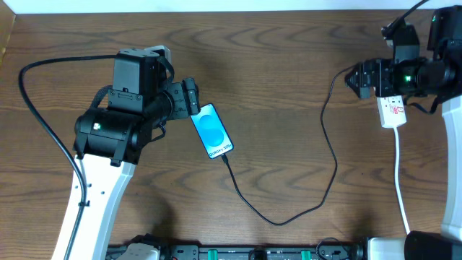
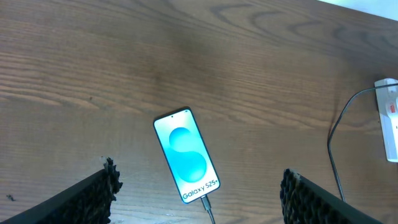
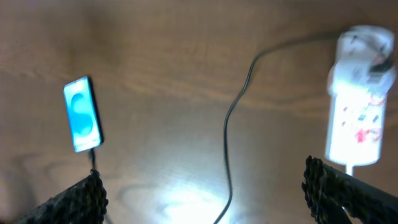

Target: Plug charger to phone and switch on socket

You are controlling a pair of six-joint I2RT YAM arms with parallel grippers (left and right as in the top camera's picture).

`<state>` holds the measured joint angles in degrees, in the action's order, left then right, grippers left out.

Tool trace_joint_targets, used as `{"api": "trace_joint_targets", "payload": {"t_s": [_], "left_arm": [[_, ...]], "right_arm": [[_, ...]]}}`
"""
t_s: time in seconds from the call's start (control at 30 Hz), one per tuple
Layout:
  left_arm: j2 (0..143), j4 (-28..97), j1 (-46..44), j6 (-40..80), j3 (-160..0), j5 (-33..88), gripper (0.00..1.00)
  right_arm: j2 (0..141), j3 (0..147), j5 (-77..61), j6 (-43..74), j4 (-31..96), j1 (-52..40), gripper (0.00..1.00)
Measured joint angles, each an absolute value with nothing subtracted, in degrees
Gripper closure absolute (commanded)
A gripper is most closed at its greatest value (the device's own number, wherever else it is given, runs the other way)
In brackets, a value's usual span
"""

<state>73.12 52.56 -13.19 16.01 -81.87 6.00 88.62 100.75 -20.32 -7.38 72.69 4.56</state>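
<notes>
On the table [image 1: 289, 43], the phone [image 1: 212, 131] lies diagonally, charger [image 1: 279, 223] end toward the robot; both arms' jaws released.

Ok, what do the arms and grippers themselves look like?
The left arm and right arm have black housings, the right with a small green light; the left has a white lower link and a black wiring loop. The left gripper and right gripper are black, with ridged fingers.
</notes>
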Motion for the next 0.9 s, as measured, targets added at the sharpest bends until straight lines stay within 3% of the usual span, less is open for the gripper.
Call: {"api": "trace_joint_targets", "payload": {"t_s": [0.37, 0.9], "left_arm": [[73.12, 52.56, -13.19, 16.01, -81.87, 6.02, 0.15], [73.12, 52.73, -13.19, 16.01, -81.87, 6.00, 0.15]], "right_arm": [[72.77, 88.38, -13.54, -7.64, 55.79, 0.08, 0.01], [31.11, 36.38, -10.24, -7.79, 16.40, -1.30, 0.01]]}}
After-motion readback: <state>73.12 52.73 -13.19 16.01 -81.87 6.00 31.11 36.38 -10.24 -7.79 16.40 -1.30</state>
